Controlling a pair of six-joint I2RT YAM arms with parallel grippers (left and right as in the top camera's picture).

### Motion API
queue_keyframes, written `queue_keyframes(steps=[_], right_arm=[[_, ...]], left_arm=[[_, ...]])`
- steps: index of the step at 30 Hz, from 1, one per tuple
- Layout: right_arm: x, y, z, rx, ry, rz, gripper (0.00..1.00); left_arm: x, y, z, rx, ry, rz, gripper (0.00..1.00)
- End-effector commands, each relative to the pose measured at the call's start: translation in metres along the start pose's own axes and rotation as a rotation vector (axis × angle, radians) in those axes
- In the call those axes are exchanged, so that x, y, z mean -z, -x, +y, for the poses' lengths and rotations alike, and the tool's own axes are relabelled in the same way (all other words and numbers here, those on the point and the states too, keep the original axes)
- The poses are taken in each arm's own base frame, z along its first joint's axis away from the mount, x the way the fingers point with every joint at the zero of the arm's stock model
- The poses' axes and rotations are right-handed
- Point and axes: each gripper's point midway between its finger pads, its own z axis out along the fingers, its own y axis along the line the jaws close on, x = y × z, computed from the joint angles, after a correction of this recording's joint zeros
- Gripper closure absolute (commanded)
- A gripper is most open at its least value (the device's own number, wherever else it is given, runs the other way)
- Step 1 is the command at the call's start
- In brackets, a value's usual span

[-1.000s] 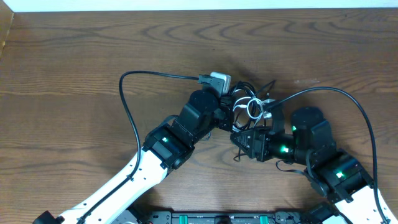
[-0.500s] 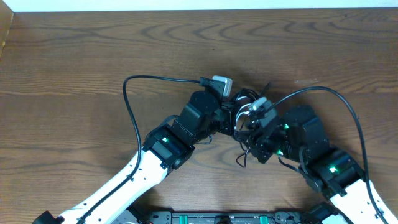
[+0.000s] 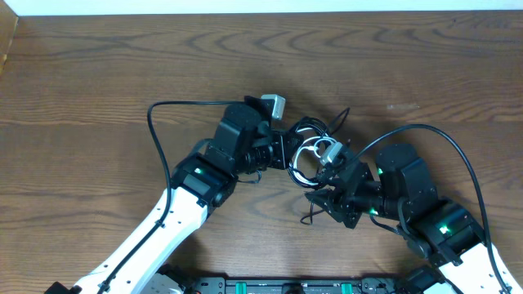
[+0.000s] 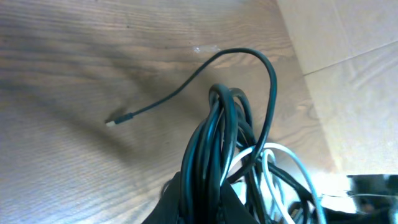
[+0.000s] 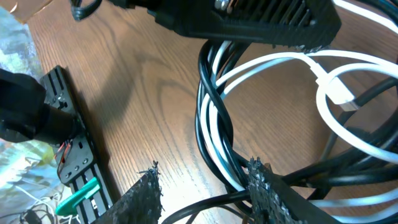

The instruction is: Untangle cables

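The cables (image 3: 313,145) are a small knot of black cords and one white cord, lying between my two grippers at the table's centre. My left gripper (image 3: 286,153) comes at the knot from the left. In the left wrist view it (image 4: 208,186) is shut on several black strands of the bundle (image 4: 219,140), and one thin black end with a small plug (image 4: 111,123) trails onto the wood. My right gripper (image 3: 323,194) sits just below the knot. Its jaws (image 5: 205,180) stand open, a black cord (image 5: 205,210) crosses the gap loosely, and the white cord (image 5: 273,62) with its plug (image 5: 342,99) loops above.
Each arm's thicker black wire arcs over the table, one on the left (image 3: 159,122) and one on the right (image 3: 458,143). A black mounting rail (image 3: 286,286) runs along the near edge and shows again as the rail (image 5: 68,143) in the right wrist view.
My left gripper has moved down and a little toward me with the black strands. The right gripper has turned and dropped below the knot, its jaws slightly wider.
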Motion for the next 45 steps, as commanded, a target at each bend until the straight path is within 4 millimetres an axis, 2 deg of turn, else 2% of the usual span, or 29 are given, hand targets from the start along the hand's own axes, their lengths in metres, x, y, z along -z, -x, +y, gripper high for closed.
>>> queue_keyframes(steps=[1,7,10,13,16,22,24,29,33,36,40,45], right_arm=[[-0.003,0.004,0.003,0.027,0.023,0.002,0.55],[-0.001,0.019,0.019,0.063,0.117,-0.063,0.52],[-0.001,0.024,0.015,0.076,0.087,-0.083,0.51],[-0.006,0.018,0.003,0.058,0.029,-0.051,0.53],[-0.014,0.006,-0.001,0.026,0.033,0.007,0.55],[-0.023,-0.017,0.010,0.007,0.075,0.114,0.55],[-0.025,-0.020,0.013,0.025,0.072,0.128,0.62],[-0.028,-0.021,0.004,0.064,-0.017,0.140,0.83],[-0.029,-0.016,-0.005,0.080,-0.070,0.123,0.99],[-0.029,-0.012,-0.004,0.084,-0.063,0.108,0.99],[-0.022,-0.006,0.023,0.090,0.068,0.066,0.99],[0.012,0.011,0.072,0.134,0.303,-0.056,0.99]], left_arm=[[0.007,-0.002,-0.022,0.029,-0.109,0.044,0.92],[0.007,-0.006,-0.021,0.032,-0.111,0.063,0.92],[0.007,-0.007,-0.021,0.034,-0.109,0.065,0.92],[0.007,-0.007,-0.021,0.038,-0.110,0.066,0.92],[0.007,-0.007,-0.021,0.042,-0.110,0.066,0.92],[0.007,-0.006,-0.021,0.041,-0.109,0.065,0.92],[0.007,-0.006,-0.021,0.041,-0.110,0.064,0.92],[0.007,-0.007,-0.022,0.086,-0.112,0.071,0.92],[0.009,-0.011,-0.032,0.081,-0.165,0.103,0.92],[0.009,-0.013,-0.035,0.078,-0.184,0.112,0.93],[0.008,-0.009,-0.031,0.078,-0.160,0.092,0.92],[0.006,0.007,-0.009,0.081,-0.036,-0.008,0.92]])
